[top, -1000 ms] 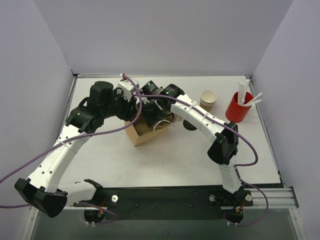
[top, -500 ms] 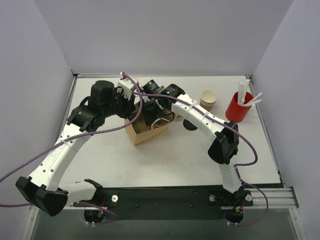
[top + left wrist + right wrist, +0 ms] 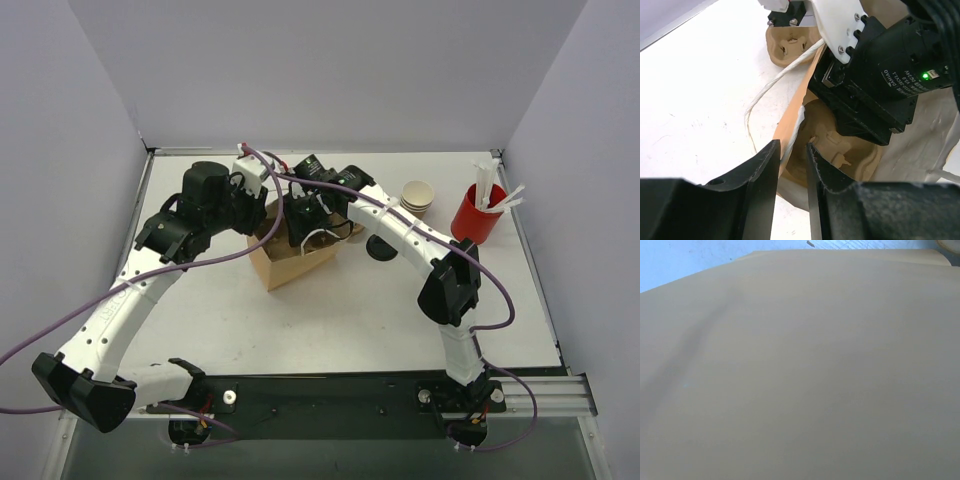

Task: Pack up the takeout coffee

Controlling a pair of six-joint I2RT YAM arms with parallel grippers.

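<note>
The brown paper bag (image 3: 290,268) stands open at mid-table. My left gripper (image 3: 268,222) is shut on the bag's left rim; in the left wrist view the rim (image 3: 790,117) passes between the fingers of the left gripper (image 3: 792,146). A tan moulded cup carrier (image 3: 840,150) lies inside the bag. My right gripper (image 3: 305,225) reaches down into the bag's mouth, its fingers hidden. The right wrist view shows mostly tan paper (image 3: 800,370). Kraft paper cups (image 3: 417,196) stand stacked at the back right, apart from both grippers.
A red cup with white sticks (image 3: 475,216) stands at the far right. A flat black lid (image 3: 381,251) lies beside the bag under the right arm. A white twine handle (image 3: 765,95) hangs from the bag. Grey walls close in on three sides.
The right arm has swung back and a little right, so its gripper sits further back over the bag's mouth. The left gripper has kept its hold on the rim.
</note>
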